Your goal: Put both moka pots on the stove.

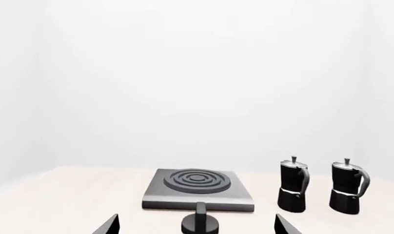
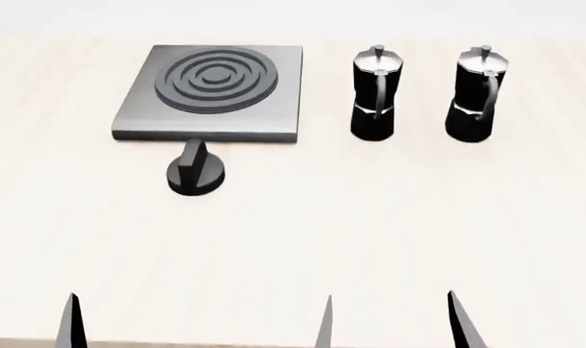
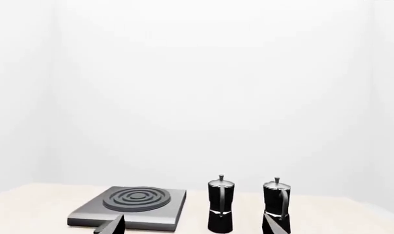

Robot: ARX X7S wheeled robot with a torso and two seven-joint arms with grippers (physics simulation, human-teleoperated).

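Note:
Two black moka pots with silver lids stand upright side by side on the table, one just right of the stove, the other further right. The stove is a flat grey plate with ring burner, nothing on it. My left gripper is open and empty, well short of the stove. My right gripper is open and empty, well short of the pots. In the head view a left fingertip and a right fingertip show at the table's near edge.
A black round knob lies on the light wooden table just in front of the stove, in line with my left gripper's gap. A plain white wall stands behind the table.

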